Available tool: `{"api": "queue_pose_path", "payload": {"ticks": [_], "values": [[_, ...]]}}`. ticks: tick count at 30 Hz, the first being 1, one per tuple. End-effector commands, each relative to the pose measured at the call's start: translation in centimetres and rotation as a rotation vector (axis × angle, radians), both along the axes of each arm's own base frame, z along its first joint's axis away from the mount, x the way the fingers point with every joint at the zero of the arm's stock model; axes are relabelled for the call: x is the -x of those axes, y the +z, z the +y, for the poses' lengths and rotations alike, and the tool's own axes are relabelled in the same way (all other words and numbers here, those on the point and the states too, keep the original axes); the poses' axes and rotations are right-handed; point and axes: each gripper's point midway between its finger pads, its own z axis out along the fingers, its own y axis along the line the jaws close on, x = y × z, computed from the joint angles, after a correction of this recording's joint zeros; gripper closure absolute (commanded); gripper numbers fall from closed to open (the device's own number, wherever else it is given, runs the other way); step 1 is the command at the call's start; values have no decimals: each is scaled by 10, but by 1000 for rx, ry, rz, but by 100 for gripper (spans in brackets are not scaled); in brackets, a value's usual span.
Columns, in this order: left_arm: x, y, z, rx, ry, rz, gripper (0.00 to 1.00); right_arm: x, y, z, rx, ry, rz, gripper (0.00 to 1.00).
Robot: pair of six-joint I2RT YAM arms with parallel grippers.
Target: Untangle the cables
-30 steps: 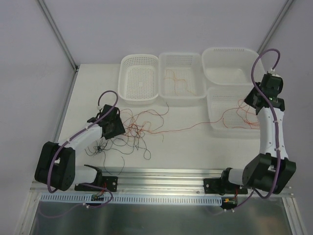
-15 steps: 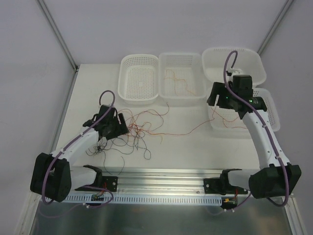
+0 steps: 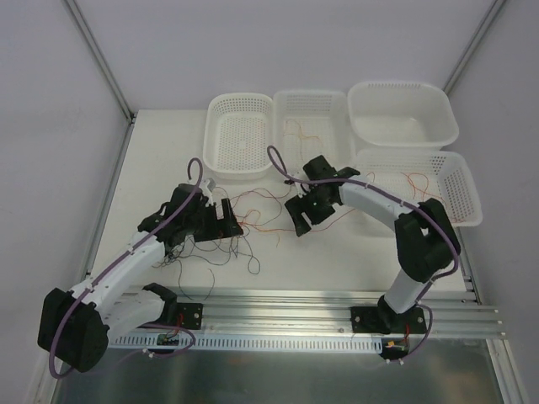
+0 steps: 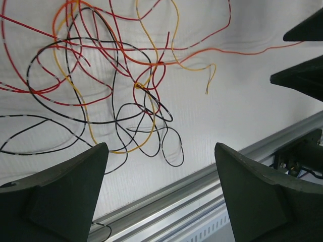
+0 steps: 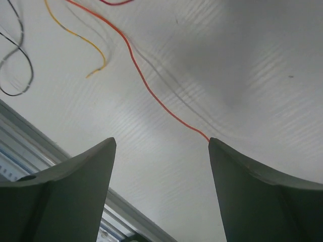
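Observation:
The cables [image 3: 240,220] lie as a loose tangle of black, red, orange and yellow strands on the white table, between my two grippers. In the left wrist view the cables [image 4: 116,85] spread just beyond the left gripper [image 4: 161,146], which is open and holds nothing. That left gripper [image 3: 226,220] hovers over the tangle's left part. The right gripper [image 3: 301,215] hangs at the tangle's right edge. It is open in the right wrist view [image 5: 161,141], and an orange-red strand [image 5: 146,85] runs up to its right fingertip [image 5: 222,166], not clamped.
Several white baskets stand along the back: a left basket [image 3: 221,160], a middle basket [image 3: 343,162] with an orange strand inside, a far-right tub [image 3: 442,114], and a lower right basket [image 3: 468,195] holding red-orange strands. A metal rail [image 3: 295,305] runs along the near edge.
The right arm swung left from the lower right basket to the table's middle and its jaws opened. The left gripper opened wider and shifted right over the tangle.

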Motion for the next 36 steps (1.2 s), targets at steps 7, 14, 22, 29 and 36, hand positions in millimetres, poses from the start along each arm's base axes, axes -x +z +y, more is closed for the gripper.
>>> {"api": "queue_pose_path", "payload": {"ticks": [7,14,22,29,36], "values": [[-4,-24,-19,-61,-8,45,16,-2,-35,28,131,191,-21,24],[-18,-35,-22,-107,37,64,21,12,-59,31,182,224,8,34],[-29,-52,-23,-158,84,106,28,20,-42,26,197,253,-28,84],[-33,-76,-13,-239,131,155,49,30,19,15,141,252,-119,99],[-38,-86,-1,-308,148,165,79,29,112,-12,68,196,-340,99]]}}
